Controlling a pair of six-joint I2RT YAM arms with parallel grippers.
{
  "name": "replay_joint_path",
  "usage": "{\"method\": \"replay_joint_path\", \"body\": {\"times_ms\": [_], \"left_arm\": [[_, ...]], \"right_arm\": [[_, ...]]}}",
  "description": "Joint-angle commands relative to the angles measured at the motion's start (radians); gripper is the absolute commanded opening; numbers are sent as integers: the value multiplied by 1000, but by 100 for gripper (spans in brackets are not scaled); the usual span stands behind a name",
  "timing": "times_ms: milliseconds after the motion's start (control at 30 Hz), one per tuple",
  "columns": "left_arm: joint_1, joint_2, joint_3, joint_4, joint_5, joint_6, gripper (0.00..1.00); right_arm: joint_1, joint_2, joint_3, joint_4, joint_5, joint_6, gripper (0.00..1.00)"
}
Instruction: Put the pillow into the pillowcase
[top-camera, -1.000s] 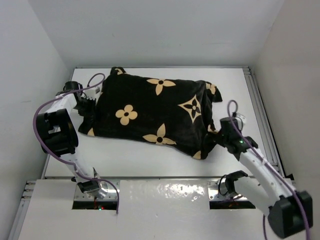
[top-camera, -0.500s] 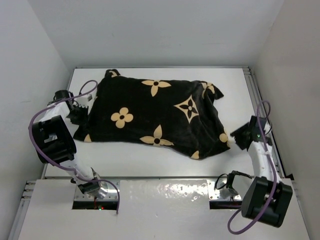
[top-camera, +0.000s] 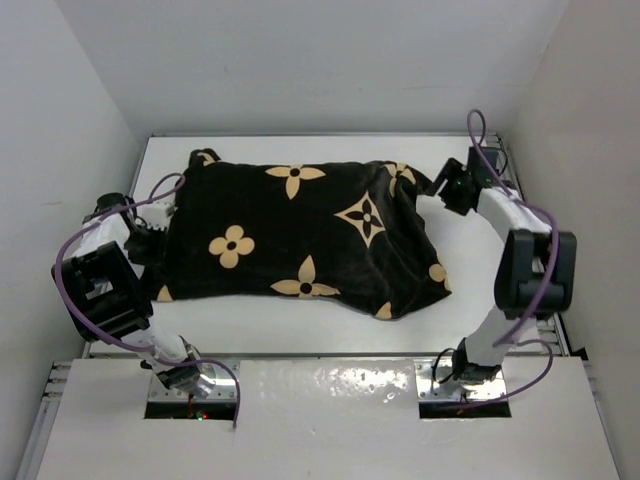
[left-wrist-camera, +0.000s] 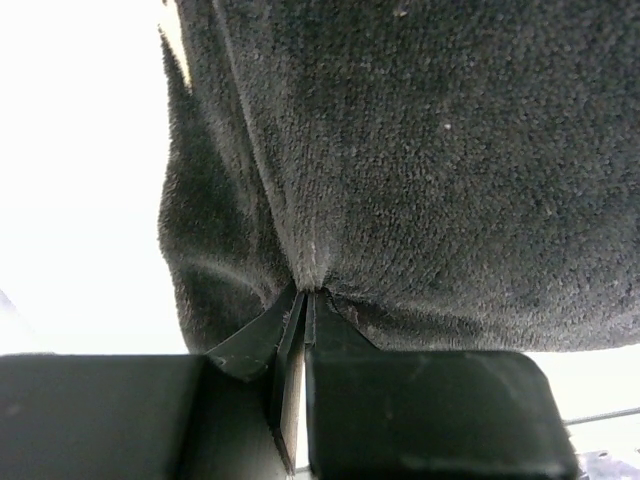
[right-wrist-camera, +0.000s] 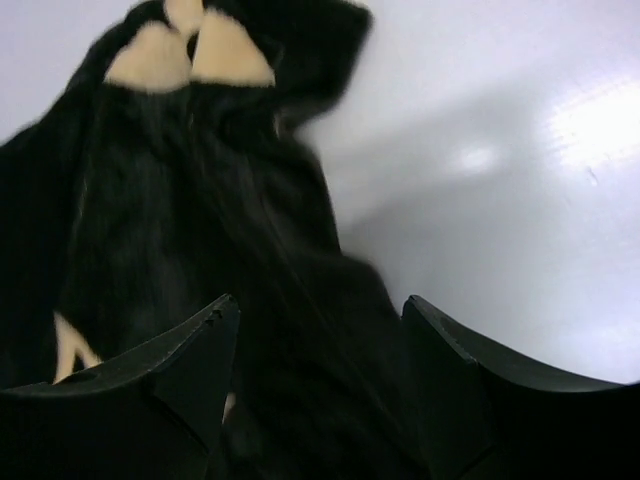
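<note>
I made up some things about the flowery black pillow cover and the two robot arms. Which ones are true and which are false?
1. The left gripper pinches the black velvety pillowcase with tan flowers. True.
2. The right gripper is clamped shut. False: its jaws stand open.
3. The pillowcase hangs off the edge of the white table. False: it lies wholly on the table.
4. The right gripper is by the pillowcase's far right corner. True.

Robot lab test cell, plain white walls (top-camera: 300, 60), white table (top-camera: 300, 325), two bolted arms (top-camera: 525, 265).
</note>
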Motion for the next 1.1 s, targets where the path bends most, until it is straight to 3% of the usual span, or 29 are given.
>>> {"method": "replay_joint_path", "body": {"times_ms": [0,167,533,567,667,767,933,1067], "left_arm": [[29,-35,5,-43,-79,19,0],[28,-9,83,-75,-58,-9,0],[-9,59,149,-61,-64,-58,0],[-12,65,156,-63,-67,-62,0],[-12,82,180,-68,-70,-65,0],[-12,96,191,-69,-79,-69,0],[-14,99,185,-74,-101,-55,0],[-12,103,160,-63,-133,-50,0]], "right_arm": [[4,143,116,55,23,65,66],[4,402,372,-23,105,206,65],[41,649,566,3,126,393,58],[39,661,573,21,122,419,54],[39,726,651,2,114,462,19],[33,755,656,17,129,507,0],[15,744,687,326,152,504,0],[13,781,875,445,198,457,0]]}}
